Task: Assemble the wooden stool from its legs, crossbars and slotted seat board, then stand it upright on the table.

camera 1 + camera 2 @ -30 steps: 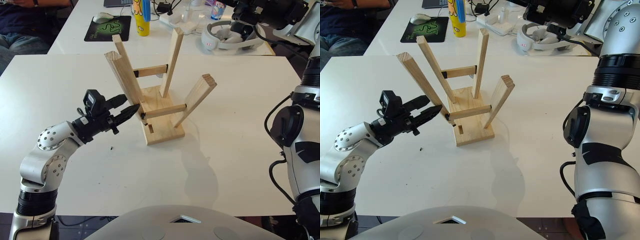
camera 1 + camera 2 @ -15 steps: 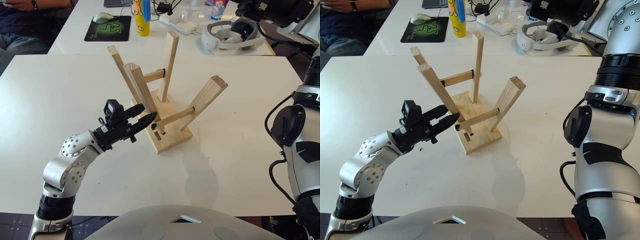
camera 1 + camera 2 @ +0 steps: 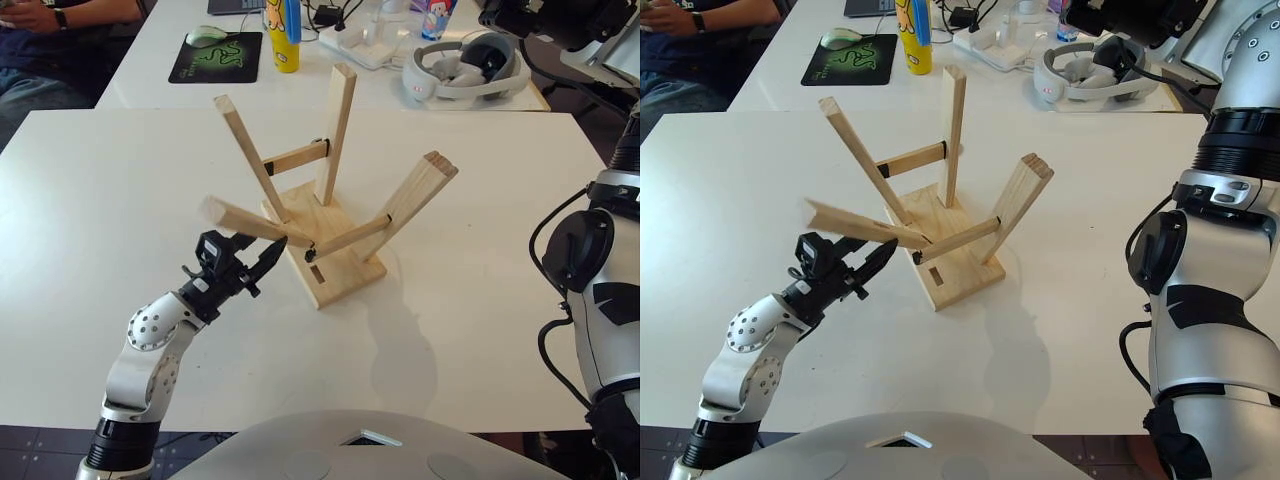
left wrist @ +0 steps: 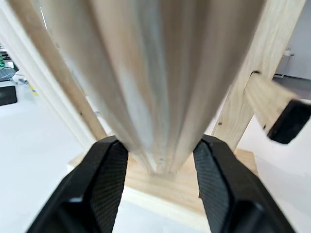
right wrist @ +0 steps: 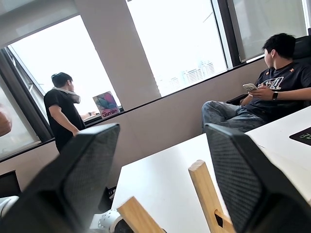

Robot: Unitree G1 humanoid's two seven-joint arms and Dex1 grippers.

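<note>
Nearest the robot, the left gripper (image 3: 260,262) clasps the base of the near leg (image 3: 245,218), its fingers (image 4: 109,182) pressed against both sides of the wood. Half a second ago that leg rose steeply from the seat board (image 3: 345,275); now it has swung down almost level and points to the robot's left, and the left arm has drawn lower and closer in. The upturned stool stays mid-table (image 3: 120,190), its three other legs up, the front crossbar (image 3: 345,238) still reaching the right leg (image 3: 415,195). Farther off, the right gripper (image 5: 163,179) hangs high with fingers spread wide.
</note>
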